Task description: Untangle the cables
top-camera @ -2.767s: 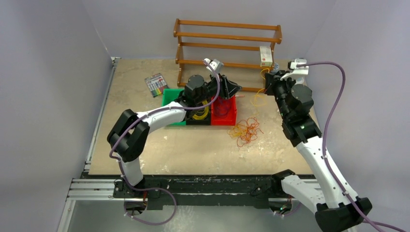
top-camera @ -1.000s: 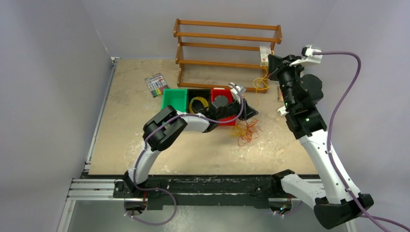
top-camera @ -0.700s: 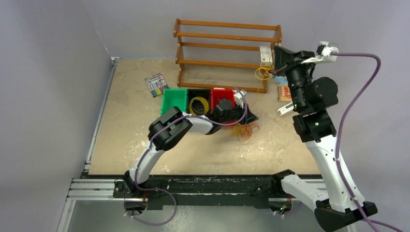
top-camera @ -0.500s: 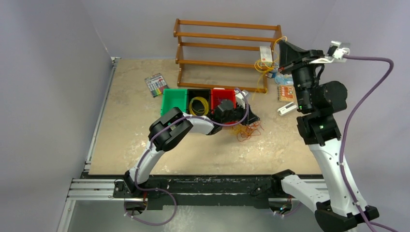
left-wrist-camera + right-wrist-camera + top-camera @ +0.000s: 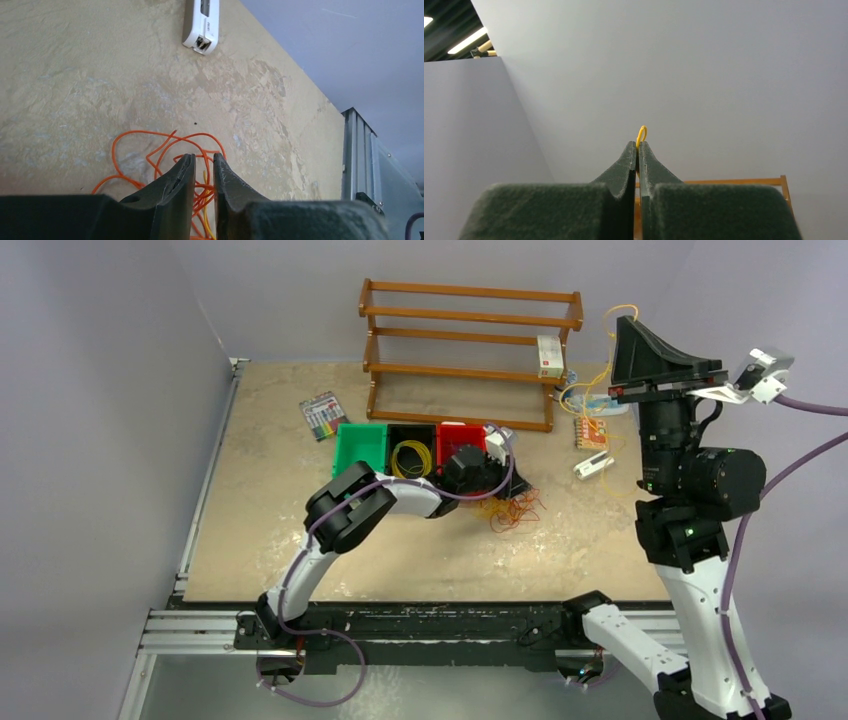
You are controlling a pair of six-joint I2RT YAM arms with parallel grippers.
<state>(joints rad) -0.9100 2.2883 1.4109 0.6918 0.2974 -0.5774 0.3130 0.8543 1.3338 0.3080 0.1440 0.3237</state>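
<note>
**Orange tangle on the counter, one yellow strand held high**

**Item 1, orange tangle** [image 5: 512,510]. Fine loops lie loose on the counter [image 5: 280,530], just in front of the red bin [image 5: 458,437], with a few yellow strands mixed in. The left arm [image 5: 385,498] reaches low and forward, elbow folded, wrist nearly level over the tangle's back edge. Left jaws: a narrow gap shows between them, and orange and yellow strands run through it. Whether they pinch the strands cannot be told.

**Item 2, yellow cable** [image 5: 641,135]. A small loop pokes out above the right jaws, which are pressed together on it. The right arm [image 5: 690,485] stands tall at the counter's right side, wrist pointing upward, well above the surface. From the jaws the strand trails down toward the right end of the wooden rack [image 5: 470,350].

**Item 3, yellow coil** [image 5: 411,456]. It lies in the black bin [image 5: 412,427], between the green bin [image 5: 360,445] and the red one.

**Surroundings.**
- A white device [image 5: 201,22] lies beyond the tangle.
- A small orange patterned pad [image 5: 588,430] lies just behind the white device.
- A card of markers [image 5: 322,415] sits left of the bins.
- A white box [image 5: 549,355] stands on the rack.
- The counter is beige and mottled.
- The walls are plain pale grey-lilac.
</note>
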